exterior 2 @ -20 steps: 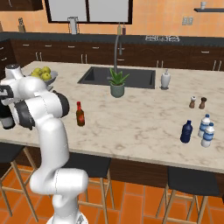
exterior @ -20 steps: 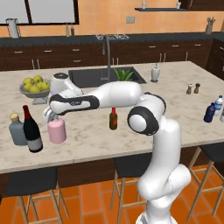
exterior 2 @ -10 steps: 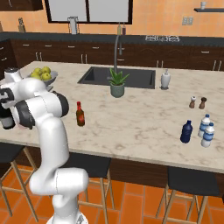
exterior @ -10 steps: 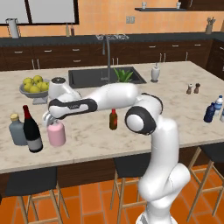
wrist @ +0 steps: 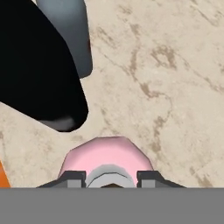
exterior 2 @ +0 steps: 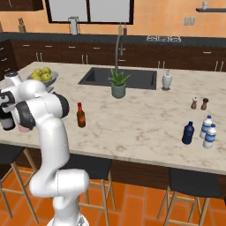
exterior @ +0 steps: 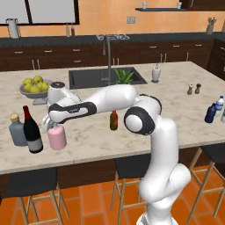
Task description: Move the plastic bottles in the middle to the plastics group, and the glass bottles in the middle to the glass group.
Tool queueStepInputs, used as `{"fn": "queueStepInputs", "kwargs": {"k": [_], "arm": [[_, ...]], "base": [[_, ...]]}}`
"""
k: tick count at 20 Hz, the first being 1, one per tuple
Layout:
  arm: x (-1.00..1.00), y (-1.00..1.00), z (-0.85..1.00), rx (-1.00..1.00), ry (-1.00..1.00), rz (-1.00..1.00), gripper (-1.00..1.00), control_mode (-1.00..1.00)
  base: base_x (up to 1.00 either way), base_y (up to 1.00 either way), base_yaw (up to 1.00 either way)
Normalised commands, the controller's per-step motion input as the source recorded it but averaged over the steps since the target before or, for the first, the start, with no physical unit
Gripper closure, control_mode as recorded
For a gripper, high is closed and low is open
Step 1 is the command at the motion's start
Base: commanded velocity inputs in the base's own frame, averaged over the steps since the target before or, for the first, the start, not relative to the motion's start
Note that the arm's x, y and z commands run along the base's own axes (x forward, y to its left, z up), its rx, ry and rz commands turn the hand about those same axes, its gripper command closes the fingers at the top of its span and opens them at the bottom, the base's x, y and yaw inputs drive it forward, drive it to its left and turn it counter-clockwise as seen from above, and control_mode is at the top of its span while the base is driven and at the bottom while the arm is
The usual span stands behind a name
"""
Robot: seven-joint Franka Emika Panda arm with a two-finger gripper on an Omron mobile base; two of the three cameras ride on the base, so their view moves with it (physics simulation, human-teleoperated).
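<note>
My gripper (exterior: 53, 126) is shut on the grey stopper of the squat pale-pink bottle (exterior: 57, 138), which stands at the counter's left end. In the hand view the pink bottle (wrist: 107, 159) sits right under the gripper (wrist: 110, 177), one finger on each side of its stopper. Close to its left stand the tall dark wine bottle (exterior: 32, 132) and the grey yellow-capped bottle (exterior: 17, 132); both the wine bottle (wrist: 35, 65) and the grey bottle (wrist: 70, 30) loom just past the pink one. The brown red-capped bottle (exterior: 114, 121) stands mid-counter. The navy bottle (exterior 2: 188, 133) stands beside two white bottles (exterior 2: 206, 127) at the right.
A bowl of lemons (exterior: 34, 88) sits behind the gripper. The sink (exterior: 105, 78), a potted plant (exterior 2: 117, 84), a soap dispenser (exterior: 155, 73) and two shakers (exterior: 194, 88) line the far side. Stools stand under the counter's front edge.
The gripper and the pink bottle have sunk slightly beside the wine bottle. The other bottles have not moved.
</note>
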Motion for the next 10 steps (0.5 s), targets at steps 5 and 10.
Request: {"fn": "queueStepInputs", "kwargs": {"k": [5, 10], "arm": [[0.0, 0.0, -0.08, 0.0, 0.0, 0.0, 1.0, -1.0], [0.0, 0.0, 0.07, -0.02, 0.0, 0.0, -1.0, -1.0]], "base": [[0.0, 0.0, 0.0], [0.0, 0.0, 0.0]]}}
